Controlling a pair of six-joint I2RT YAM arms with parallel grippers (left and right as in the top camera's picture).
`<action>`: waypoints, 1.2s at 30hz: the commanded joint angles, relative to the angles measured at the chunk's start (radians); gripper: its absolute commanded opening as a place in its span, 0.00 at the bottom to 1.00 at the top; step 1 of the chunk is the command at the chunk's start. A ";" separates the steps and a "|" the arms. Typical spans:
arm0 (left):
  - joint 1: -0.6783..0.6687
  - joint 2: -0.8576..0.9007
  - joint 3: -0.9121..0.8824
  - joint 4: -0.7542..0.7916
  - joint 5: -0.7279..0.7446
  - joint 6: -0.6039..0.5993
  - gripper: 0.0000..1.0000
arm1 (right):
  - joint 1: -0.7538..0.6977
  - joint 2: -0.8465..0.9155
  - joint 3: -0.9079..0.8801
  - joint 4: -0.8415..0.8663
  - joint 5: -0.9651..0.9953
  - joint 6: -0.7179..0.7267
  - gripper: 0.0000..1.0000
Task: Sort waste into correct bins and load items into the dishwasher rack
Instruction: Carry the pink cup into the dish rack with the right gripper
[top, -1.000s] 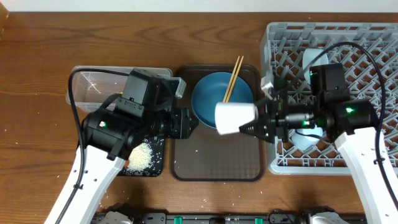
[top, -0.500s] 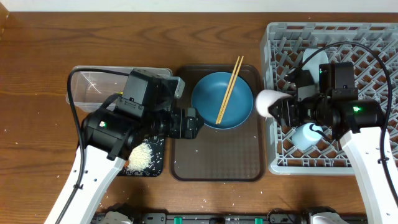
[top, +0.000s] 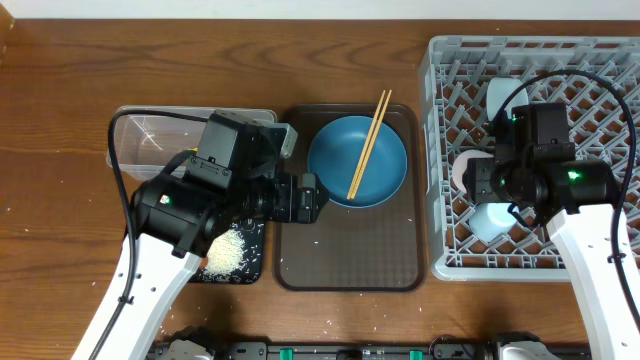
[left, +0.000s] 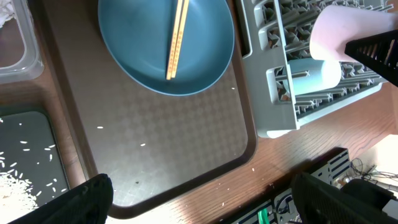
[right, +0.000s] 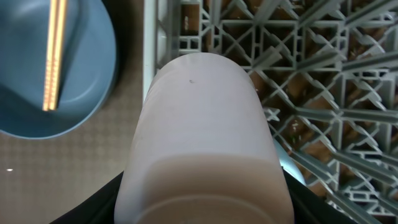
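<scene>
— Where is the pale pink cup (right: 202, 118)?
— It is clamped between the fingers of the right end effector (right: 202, 202), over the left part of the dishwasher rack (top: 600, 70), just inside its wall. The light blue cup (top: 490, 220) lies in the rack just beside it, and the white bowl (top: 503, 97) sits farther back.
— And the left end effector (left: 202, 186)?
— Spread wide with nothing between the fingers, hovering over the brown serving tray (top: 345, 270).
— What is on that tray?
— The dark blue plate (top: 335, 175), with the two chopsticks (top: 368, 143) lying across it, their ends past its far rim.
— And the bins?
— They are on the counter (top: 60, 120), left of the serving tray. The clear tub (top: 150, 140) is behind, and the black tray (left: 28, 137) in front of it has rice crumbs (top: 228, 252) heaped inside.
</scene>
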 joint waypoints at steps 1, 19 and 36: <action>0.002 0.002 -0.006 -0.003 -0.009 0.006 0.94 | -0.005 0.005 0.008 -0.007 0.045 0.031 0.10; 0.002 0.002 -0.006 -0.003 -0.009 0.006 0.95 | -0.004 0.087 0.007 -0.006 0.045 0.030 0.13; 0.002 0.002 -0.006 -0.003 -0.009 0.006 0.95 | -0.003 0.088 0.007 -0.006 0.026 0.030 0.13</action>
